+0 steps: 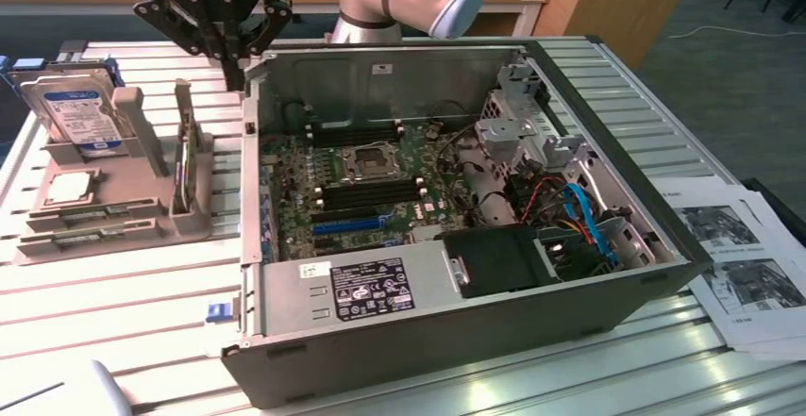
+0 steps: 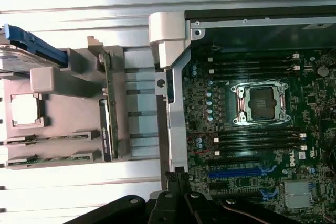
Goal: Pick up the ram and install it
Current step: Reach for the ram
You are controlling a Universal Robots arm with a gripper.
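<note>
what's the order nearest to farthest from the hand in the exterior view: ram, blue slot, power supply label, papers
From the hand:
1. ram, upright in the grey holder
2. blue slot, on the motherboard
3. power supply label, case's near end
4. papers, exterior view's far right

Shut, empty gripper over the case edge, between the parts holder and the motherboard.

The gripper (image 2: 177,176) hangs with its fingers together over the grey case wall (image 2: 176,93). On one side the ram (image 2: 108,103) stands on edge in a slot of the grey holder (image 2: 63,80), which rests on the slatted table (image 2: 79,3); a square processor chip (image 2: 23,109) sits in the holder, and a hard drive (image 2: 13,61) leans at its end. On the other side lie the motherboard's open processor socket (image 2: 261,102), black memory slots (image 2: 257,140) and a blue slot (image 2: 236,172).
</note>
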